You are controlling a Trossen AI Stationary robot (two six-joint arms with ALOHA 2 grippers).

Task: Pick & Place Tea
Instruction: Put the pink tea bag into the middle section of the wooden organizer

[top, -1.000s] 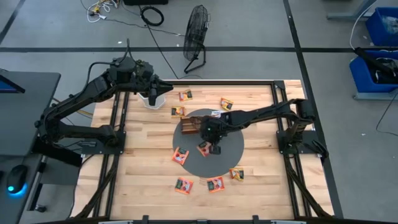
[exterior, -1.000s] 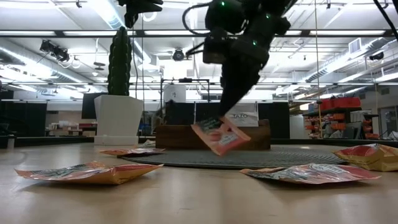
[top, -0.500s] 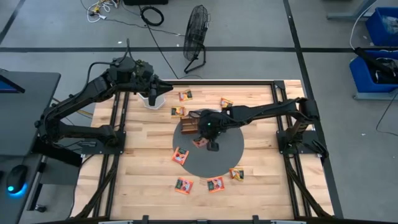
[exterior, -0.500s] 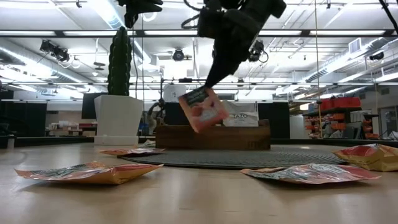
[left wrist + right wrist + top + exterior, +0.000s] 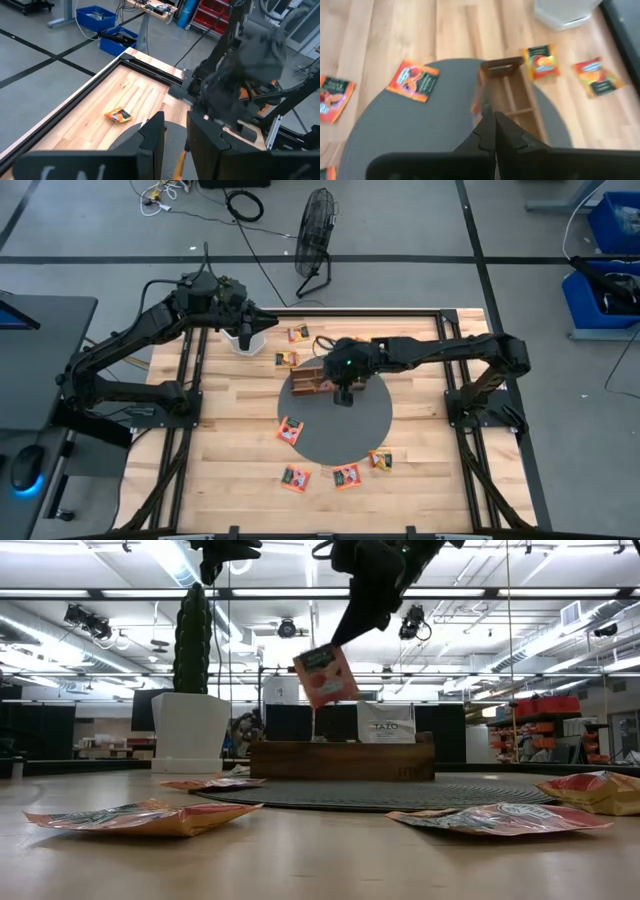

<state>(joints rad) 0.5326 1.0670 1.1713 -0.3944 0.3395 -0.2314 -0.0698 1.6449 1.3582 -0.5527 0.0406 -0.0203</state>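
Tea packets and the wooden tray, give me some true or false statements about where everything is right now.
1. The right tool holds an orange tea packet in the air above the wooden tray. True.
2. The wooden tray sits on bare wood. False: it rests on the round grey mat.
3. A white packet already stands upright in the tray. True.
4. The left tool is carrying a packet. False: it waits near the white pot at the table's far left, with nothing seen in it.
5. Several packets still lie loose on the table. True.
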